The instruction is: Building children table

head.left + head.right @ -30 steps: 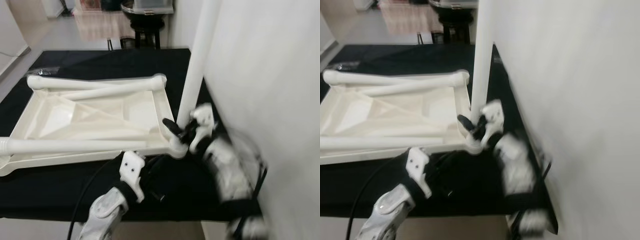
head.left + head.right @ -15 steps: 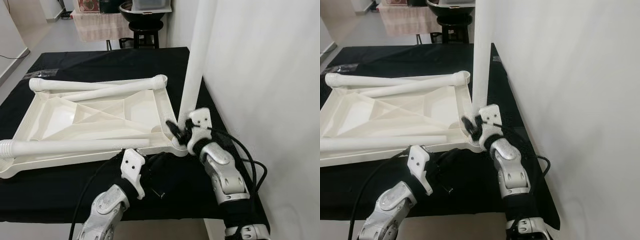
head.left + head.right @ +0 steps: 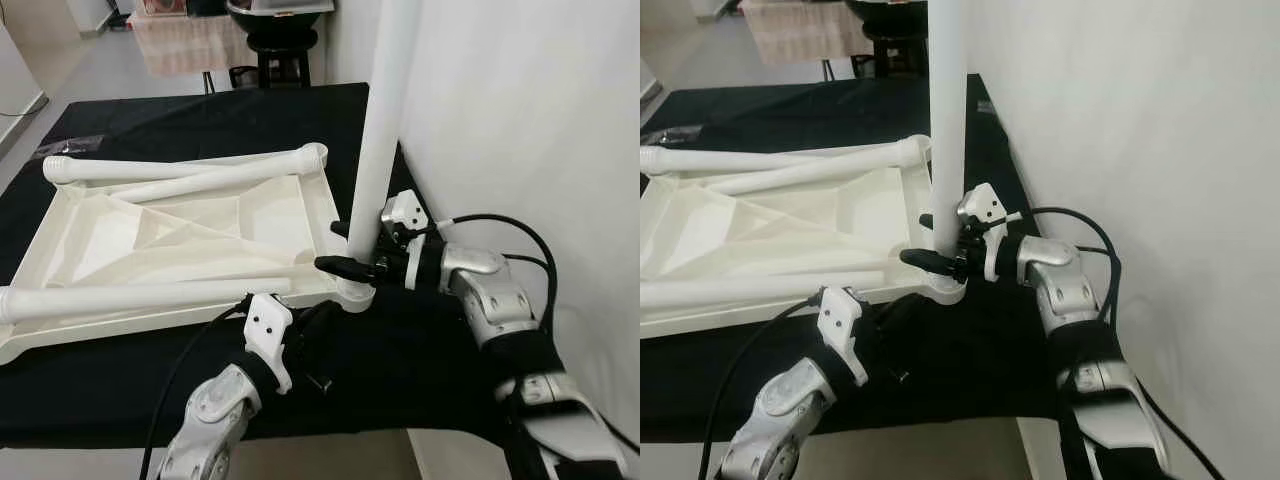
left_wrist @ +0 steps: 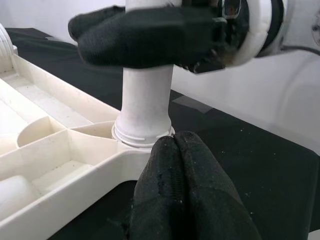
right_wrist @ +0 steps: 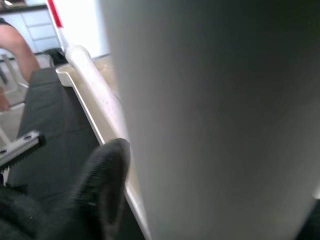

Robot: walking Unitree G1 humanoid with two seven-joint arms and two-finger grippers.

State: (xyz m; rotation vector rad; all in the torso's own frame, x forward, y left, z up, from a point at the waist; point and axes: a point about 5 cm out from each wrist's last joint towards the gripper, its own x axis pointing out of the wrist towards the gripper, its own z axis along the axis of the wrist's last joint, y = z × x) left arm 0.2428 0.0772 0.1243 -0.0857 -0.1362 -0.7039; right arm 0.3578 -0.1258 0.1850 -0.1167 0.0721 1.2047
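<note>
Right gripper (image 3: 352,247) clamps upright white plastic leg (image 3: 376,150) in upturned tabletop's (image 3: 180,240) near-right socket; left gripper (image 4: 182,192), fingers together, braces the corner. Next: twist home.

White tabletop (image 3: 190,235) upside down, one leg (image 3: 380,130) upright in corner

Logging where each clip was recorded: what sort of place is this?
Probably a room in a home: a black-covered table beside a white wall, with a dark stool beyond on a bare floor.
</note>
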